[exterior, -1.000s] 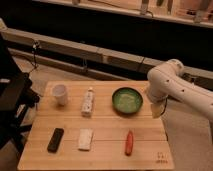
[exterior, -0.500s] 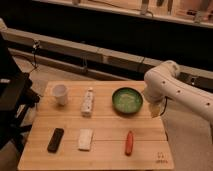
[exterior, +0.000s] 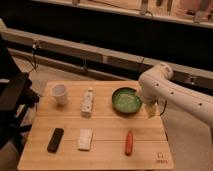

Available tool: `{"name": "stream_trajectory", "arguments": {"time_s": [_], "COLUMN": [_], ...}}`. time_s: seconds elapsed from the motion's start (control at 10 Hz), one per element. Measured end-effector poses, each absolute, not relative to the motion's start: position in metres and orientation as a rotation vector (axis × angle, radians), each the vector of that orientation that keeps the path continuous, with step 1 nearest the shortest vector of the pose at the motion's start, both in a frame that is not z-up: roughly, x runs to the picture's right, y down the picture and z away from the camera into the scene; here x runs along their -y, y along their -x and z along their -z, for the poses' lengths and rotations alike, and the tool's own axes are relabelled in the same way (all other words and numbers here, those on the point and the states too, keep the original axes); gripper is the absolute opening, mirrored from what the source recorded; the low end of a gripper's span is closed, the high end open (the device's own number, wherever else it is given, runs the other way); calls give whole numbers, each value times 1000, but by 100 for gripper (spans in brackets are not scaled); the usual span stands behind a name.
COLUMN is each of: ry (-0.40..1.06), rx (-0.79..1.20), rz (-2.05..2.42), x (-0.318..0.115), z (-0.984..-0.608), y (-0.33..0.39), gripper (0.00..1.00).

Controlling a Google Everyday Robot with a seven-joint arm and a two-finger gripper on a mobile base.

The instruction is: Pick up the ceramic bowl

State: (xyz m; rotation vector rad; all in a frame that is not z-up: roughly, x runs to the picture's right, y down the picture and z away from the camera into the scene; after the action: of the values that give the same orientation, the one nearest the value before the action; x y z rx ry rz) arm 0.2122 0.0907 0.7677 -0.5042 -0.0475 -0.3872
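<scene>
Glossy speckled green bowl [exterior: 126, 100] with darker green rim, pale cream gripper [exterior: 151, 110] just right of it, white arm [exterior: 172, 92], white cup [exterior: 60, 93], white bottle [exterior: 87, 102], black bar [exterior: 55, 140], off-white block [exterior: 85, 139], red-orange stick [exterior: 129, 142], light tan wooden table [exterior: 107, 125], black chair [exterior: 12, 100] at left.

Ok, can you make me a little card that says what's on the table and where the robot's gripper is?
table: wooden
back row, left to right: white cup, white bottle lying flat, ceramic bowl
front row, left to right: black flat object, white block, red-orange object
gripper: by the bowl's right rim, open, holding nothing
bowl state: resting on the table, not lifted
</scene>
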Motion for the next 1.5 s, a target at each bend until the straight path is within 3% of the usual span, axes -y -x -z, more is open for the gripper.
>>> {"name": "stream_trajectory", "arguments": {"time_s": [1.5], "ry": [483], "rx": [141], "rz": [544], "x": [-92], "z": [-795], "y": [-192], "gripper": [80]}}
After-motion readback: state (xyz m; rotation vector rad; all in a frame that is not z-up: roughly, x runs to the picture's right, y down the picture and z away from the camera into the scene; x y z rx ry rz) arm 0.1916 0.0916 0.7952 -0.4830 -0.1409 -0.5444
